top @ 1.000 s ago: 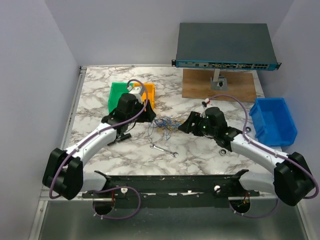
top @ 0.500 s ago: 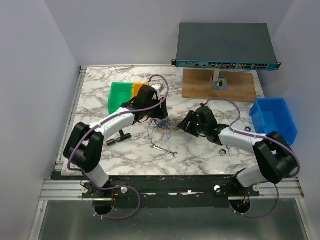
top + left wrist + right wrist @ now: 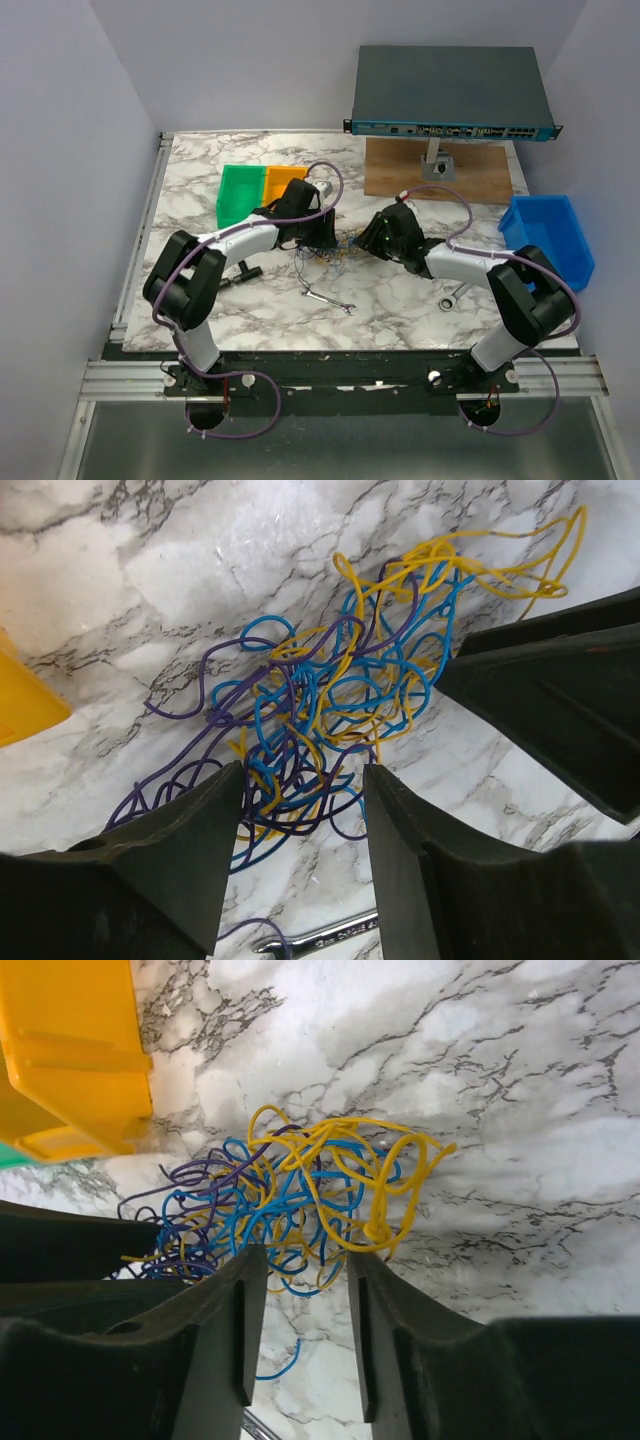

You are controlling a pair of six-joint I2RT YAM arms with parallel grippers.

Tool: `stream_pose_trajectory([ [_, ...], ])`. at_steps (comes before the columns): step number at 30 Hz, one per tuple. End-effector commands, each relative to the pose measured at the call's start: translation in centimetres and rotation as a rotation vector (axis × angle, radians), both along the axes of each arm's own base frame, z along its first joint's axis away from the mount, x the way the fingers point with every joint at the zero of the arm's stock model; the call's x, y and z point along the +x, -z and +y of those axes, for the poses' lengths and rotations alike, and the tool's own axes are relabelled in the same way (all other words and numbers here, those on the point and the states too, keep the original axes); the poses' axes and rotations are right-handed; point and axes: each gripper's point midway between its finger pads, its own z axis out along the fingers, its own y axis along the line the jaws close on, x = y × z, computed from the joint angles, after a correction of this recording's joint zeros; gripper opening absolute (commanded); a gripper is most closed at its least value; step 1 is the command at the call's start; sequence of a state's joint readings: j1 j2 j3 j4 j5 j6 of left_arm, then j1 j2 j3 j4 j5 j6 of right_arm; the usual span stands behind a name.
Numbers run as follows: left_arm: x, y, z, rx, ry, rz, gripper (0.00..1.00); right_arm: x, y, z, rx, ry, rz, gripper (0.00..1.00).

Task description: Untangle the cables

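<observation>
The cables (image 3: 334, 247) lie in one tangled knot of thin blue, yellow and purple wires on the marble table (image 3: 400, 290), between my two grippers. In the left wrist view the tangle (image 3: 330, 690) lies just ahead of my open left gripper (image 3: 303, 780), whose fingers straddle its near edge. In the right wrist view the tangle (image 3: 300, 1195) lies just ahead of my open right gripper (image 3: 306, 1260); a yellow knot (image 3: 380, 1230) sits by the right finger. In the top view the left gripper (image 3: 318, 232) and right gripper (image 3: 362, 243) face each other across the tangle.
A green bin (image 3: 240, 193) and a yellow bin (image 3: 281, 181) stand behind the left arm; the yellow bin also shows in the right wrist view (image 3: 70, 1050). A silver wrench (image 3: 330, 300) lies in front of the tangle. A blue bin (image 3: 548, 238), a wooden board (image 3: 440, 172) and a network switch (image 3: 450, 95) are at the right.
Both arms have reached inward to the tangle, the left from the left and the right from the right. Both grippers are now close to the cables. The cables have not moved.
</observation>
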State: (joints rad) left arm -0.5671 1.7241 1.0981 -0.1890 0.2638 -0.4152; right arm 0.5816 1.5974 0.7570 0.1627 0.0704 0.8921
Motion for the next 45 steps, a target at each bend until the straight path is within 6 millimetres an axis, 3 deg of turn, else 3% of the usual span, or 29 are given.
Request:
stream_pose_trajectory([
  [1, -0.4, 1.5, -0.2, 0.014, 0.013, 0.063, 0.51, 1.0, -0.7, 0.7, -0.006, -0.022, -0.04, 0.48],
  [5, -0.4, 1.9, 0.0, 0.025, 0.005, 0.072, 0.43, 0.8, -0.4, 1.2, 0.012, -0.052, -0.045, 0.5],
  [10, -0.5, 2.0, -0.4, 0.011, 0.013, 0.08, 0.25, 0.7, 0.8, 2.9, 0.032, -0.132, -0.011, 0.48],
  [12, -0.4, 1.9, -0.4, 0.005, 0.016, 0.077, 0.13, 0.7, 1.4, 3.1, 0.031, -0.143, -0.001, 0.42],
  [15, -0.4, 1.3, -0.1, -0.007, 0.007, 0.065, 0.0, 1.0, 1.5, 2.2, -0.007, -0.109, -0.006, 0.15],
  [17, -0.2, 0.5, 0.4, -0.033, -0.017, 0.042, 0.0, 1.3, 0.7, 0.6, -0.067, -0.061, -0.04, 0.01],
  [18, -0.1, 0.2, 0.9, -0.049, -0.036, 0.029, 0.0, 1.4, 0.5, -0.3, -0.1, -0.034, -0.049, 0.01],
  [22, 0.6, -1.8, 3.4, -0.149, -0.134, -0.017, 0.0, 1.2, -0.2, -5.0, -0.158, 0.052, -0.048, 0.01],
  [26, 0.5, -3.2, 6.0, -0.298, -0.223, -0.042, 0.0, 1.0, -0.8, -11.3, -0.141, 0.171, -0.036, 0.01],
  [32, -0.2, -3.3, 8.5, -0.376, -0.315, -0.058, 0.0, 0.1, -2.1, -19.7, -0.173, 0.411, -0.038, 0.01],
  [35, -0.7, -3.2, 9.0, -0.377, -0.325, -0.068, 0.0, -0.3, -2.9, -21.6, -0.186, 0.495, -0.058, 0.01],
  [39, -1.2, -3.3, 8.6, -0.377, -0.28, -0.067, 0.0, -0.2, -3.9, -20.7, -0.159, 0.441, -0.088, 0.01],
  [40, -1.4, -3.5, 8.3, -0.382, -0.26, -0.07, 0.0, 0.0, -4.2, -20.0, -0.153, 0.394, -0.101, 0.03],
  [41, -1.6, -3.6, 8.0, -0.386, -0.234, -0.075, 0.0, 0.0, -4.6, -18.7, -0.138, 0.295, -0.118, 0.14],
  [43, -2.0, -3.9, 7.2, -0.39, -0.193, -0.077, 0.0, -0.1, -5.6, -15.9, -0.087, 0.117, -0.164, 0.59],
  [44, -2.3, -4.2, 6.7, -0.392, -0.166, -0.079, 0.0, -0.3, -6.1, -14.7, -0.051, 0.044, -0.185, 0.69],
  [45, -2.4, -4.3, 6.3, -0.392, -0.153, -0.076, 0.0, -0.5, -6.6, -13.8, -0.026, -0.012, -0.202, 0.72],
])
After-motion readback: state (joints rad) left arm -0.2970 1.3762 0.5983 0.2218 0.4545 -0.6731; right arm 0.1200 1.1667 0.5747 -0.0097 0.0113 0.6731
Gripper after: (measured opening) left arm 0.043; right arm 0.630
